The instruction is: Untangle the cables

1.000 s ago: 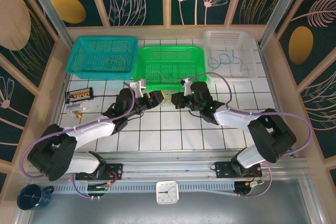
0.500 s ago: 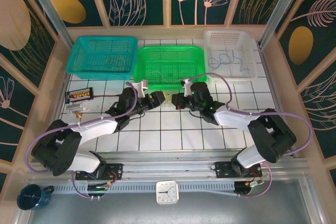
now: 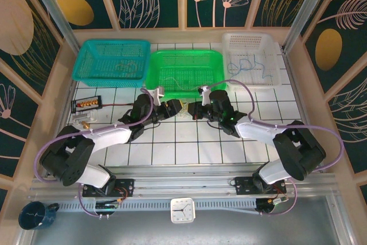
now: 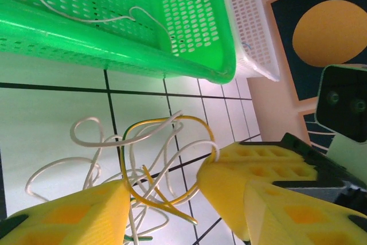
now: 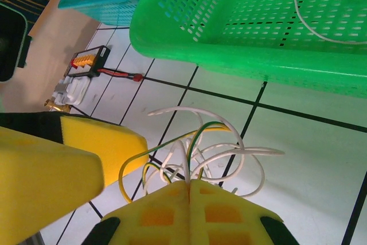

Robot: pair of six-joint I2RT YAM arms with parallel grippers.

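Observation:
The cables are a small clump of thin white and yellow-green wires on the white tiles between my two grippers. My right gripper is shut on several strands. In the right wrist view its closed tips pinch the loops of the cables. My left gripper stands open on the clump's left. In the left wrist view its gripper straddles the cables, touching nothing firmly. The right gripper's yellow fingers hold strands there.
Behind the clump a green basket holds one white wire. A teal basket holds yellowish wires, and a white basket holds blue wires. A connector block lies at the left. A clock and mug sit near the front rail.
My left gripper has edged to the right, closer to the clump, with its arm drawn in. The right gripper stays shut on the cables in the same place.

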